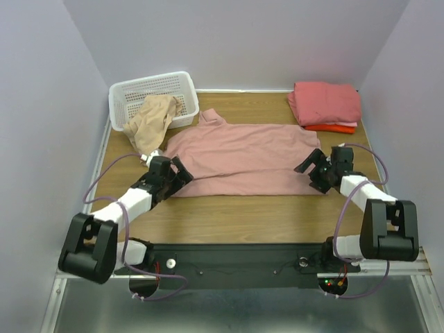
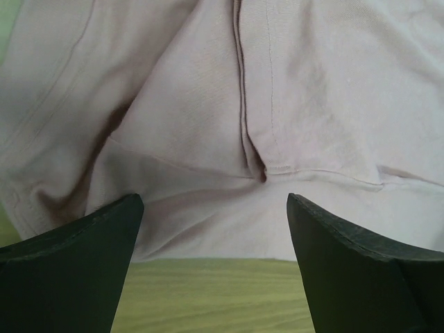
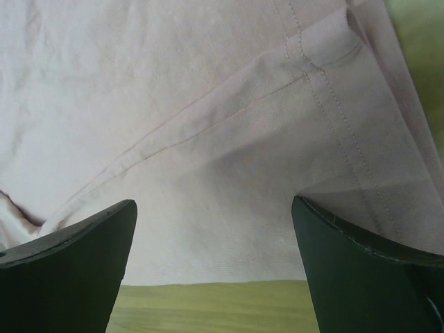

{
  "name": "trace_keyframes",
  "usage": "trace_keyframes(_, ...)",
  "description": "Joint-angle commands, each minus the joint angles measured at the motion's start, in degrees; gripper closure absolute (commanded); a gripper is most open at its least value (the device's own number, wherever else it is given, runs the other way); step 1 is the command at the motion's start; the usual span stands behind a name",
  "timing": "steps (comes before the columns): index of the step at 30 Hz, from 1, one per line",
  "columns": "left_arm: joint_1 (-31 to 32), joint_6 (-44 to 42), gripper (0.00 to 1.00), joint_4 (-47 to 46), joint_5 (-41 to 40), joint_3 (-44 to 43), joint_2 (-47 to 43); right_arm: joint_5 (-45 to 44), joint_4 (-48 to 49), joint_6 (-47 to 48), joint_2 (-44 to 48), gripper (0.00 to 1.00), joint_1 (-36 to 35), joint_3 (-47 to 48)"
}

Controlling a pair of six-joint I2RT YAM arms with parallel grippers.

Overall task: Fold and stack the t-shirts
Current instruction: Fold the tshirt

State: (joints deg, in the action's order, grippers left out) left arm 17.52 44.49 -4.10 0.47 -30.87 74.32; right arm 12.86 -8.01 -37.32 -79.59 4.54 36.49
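White basket (image 1: 189,101) (beige shirt (image 1: 154,122) draped over) sits beyond pink shirt (image 1: 243,157).

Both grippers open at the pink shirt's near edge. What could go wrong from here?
1. The pink shirt lies layered before the left gripper and right gripper; a pinch may catch one layer only.
2. The beige shirt spills from the basket beside its sleeve and may get dragged.

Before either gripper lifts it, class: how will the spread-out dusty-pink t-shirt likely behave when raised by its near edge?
Probably floppy: the dusty-pink t-shirt lies creased and flat, so it should sag between the left gripper and right gripper. Likely light, being thin cloth.
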Motion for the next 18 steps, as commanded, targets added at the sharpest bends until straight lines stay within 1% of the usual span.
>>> trace_keyframes(1, -0.3, 5.0, 0.02, 7.9, -2.7, 7.0, -8.4, -5.7, -8.9, -0.8, 5.9, 0.0, 0.0, -5.7)
trace_keyframes(2, 0.0, 3.7, 0.01, 8.5, -2.4, 8.5, -12.0, -6.7, -11.0, -1.8, 7.3, 0.0, 0.0, -6.8)
trace_keyframes(3, 0.5, 3.8, 0.02, 10.1, -3.2, 8.8, -13.7, -7.2, -11.8, -2.1, 10.7, 0.0, 0.0, -7.4)
trace_keyframes(4, 0.6, 7.8, 0.02, 15.9, -4.8, 8.2, -15.5, -7.1, -13.2, -2.8, 12.3, 0.0, 0.0, -8.4)
trace_keyframes(5, 0.8, 7.5, 0.02, 16.8, -4.3, 7.9, -18.8, -7.1, -14.2, -3.3, 14.3, 0.0, 0.0, -8.8)
trace_keyframes(7, 1.2, 8.1, 0.02, 18.5, -2.7, 7.9, -21.7, -9.1, -16.3, -4.0, 17.5, 0.0, 0.1, -9.2)
trace_keyframes(8, 1.3, 9.0, 0.01, 19.7, -1.6, 7.9, -22.9, -10.1, -17.6, -4.2, 20.8, 0.0, 0.1, -9.2)
trace_keyframes(9, 1.3, 9.4, 0.02, 22.4, -1.3, 8.0, -24.8, -11.9, -20.4, -4.7, 22.2, 0.0, 0.1, -9.0)
trace_keyframes(11, 1.4, 11.8, 0.02, 27.4, -2.1, 8.5, -26.9, -10.9, -21.5, -6.4, 26.2, 0.0, 0.1, -9.5)
trace_keyframes(12, 2.8, 13.0, 0.02, 27.7, -1.9, 8.8, -27.6, -8.8, -21.8, -7.0, 27.4, 0.0, 0.1, -9.6)
trace_keyframes(14, 4.0, 14.7, 0.02, 27.5, 1.4, 9.2, -29.9, -6.3, -22.0, -5.9, 29.4, 0.0, 0.1, -9.0)
trace_keyframes(16, 6.0, 15.3, 0.01, 27.7, 1.2, 8.0, -31.4, -5.0, -22.5, -4.6, 30.1, 0.0, 0.1, -7.1)
trace_keyframes(18, 7.3, 15.4, 0.01, 28.3, 0.2, 4.3, -32.5, -5.3, -23.5, -2.9, 31.2, 0.0, 0.1, -5.8)
